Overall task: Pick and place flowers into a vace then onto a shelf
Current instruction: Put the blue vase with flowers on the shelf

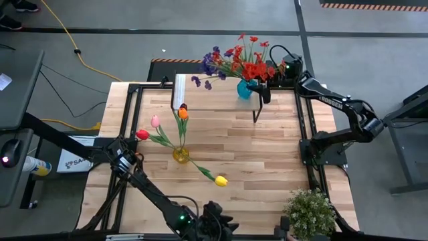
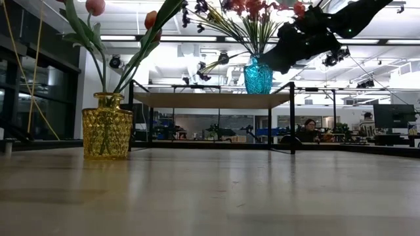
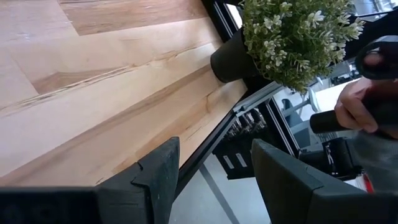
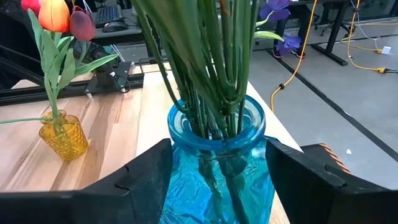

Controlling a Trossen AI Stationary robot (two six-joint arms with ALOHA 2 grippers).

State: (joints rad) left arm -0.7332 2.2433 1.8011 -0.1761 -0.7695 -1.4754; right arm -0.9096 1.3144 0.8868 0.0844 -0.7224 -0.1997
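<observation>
A blue glass vase (image 4: 217, 180) full of red and purple flowers (image 1: 244, 60) stands upright on the shelf (image 1: 217, 99), at its right end. My right gripper (image 4: 217, 163) is open, with one finger close on each side of the vase's body. A yellow vase (image 1: 180, 155) holding pink, red, orange and yellow tulips (image 1: 182, 114) stands on the table in front of the shelf. My left gripper (image 3: 214, 168) is open and holds nothing, out over the table's near edge. My right gripper reaches in almost level from the table's right side, its fingers (image 4: 146, 180) flanking the blue vase's body (image 4: 186, 186) below the neck. Whether they touch the glass I cannot tell. The vase rests upright on the shelf top.
A bushy potted plant (image 1: 309, 213) stands at the table's near right corner, close to my left gripper. A person's hand (image 3: 354, 106) shows beyond that corner. Bare wood lies between the yellow vase and the plant.
</observation>
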